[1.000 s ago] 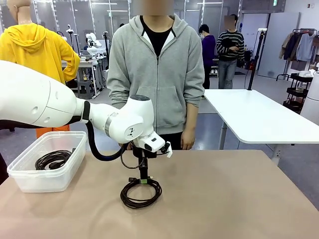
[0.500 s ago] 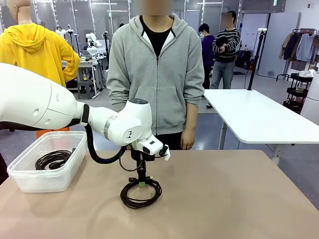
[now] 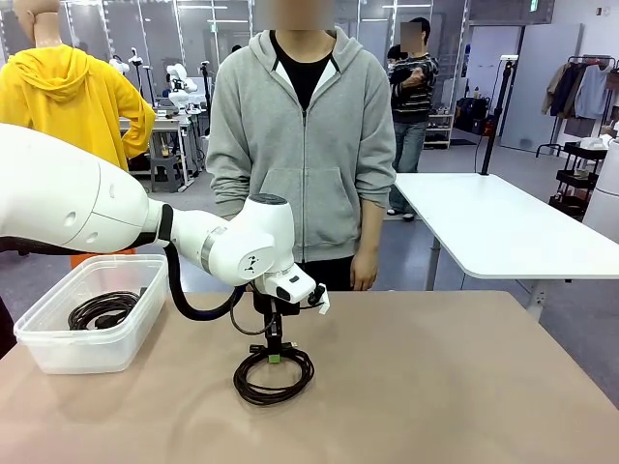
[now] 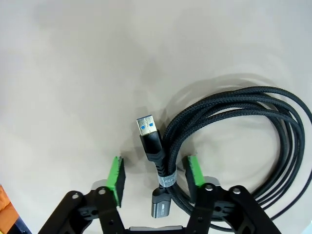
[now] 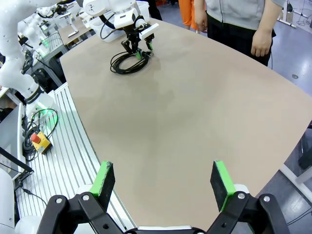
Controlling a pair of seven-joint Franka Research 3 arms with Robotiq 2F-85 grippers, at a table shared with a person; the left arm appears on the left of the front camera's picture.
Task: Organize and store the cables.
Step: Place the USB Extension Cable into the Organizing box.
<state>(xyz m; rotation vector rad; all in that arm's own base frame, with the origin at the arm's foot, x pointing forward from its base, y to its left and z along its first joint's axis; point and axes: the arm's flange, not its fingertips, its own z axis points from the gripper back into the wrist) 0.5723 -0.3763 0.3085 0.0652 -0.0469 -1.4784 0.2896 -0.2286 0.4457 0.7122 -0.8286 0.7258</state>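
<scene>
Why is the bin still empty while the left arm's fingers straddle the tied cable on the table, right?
Not empty: the front view shows a coiled cable already inside the bin. The rest holds: the left gripper is down at the tied cable on the table.

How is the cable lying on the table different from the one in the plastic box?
The cable on the table lies on bare tabletop, while the cable in the box rests inside the clear bin. The table one has the left gripper down over its tied section; the boxed one has no gripper near it. Both are thin black cords wound into loops.
</scene>
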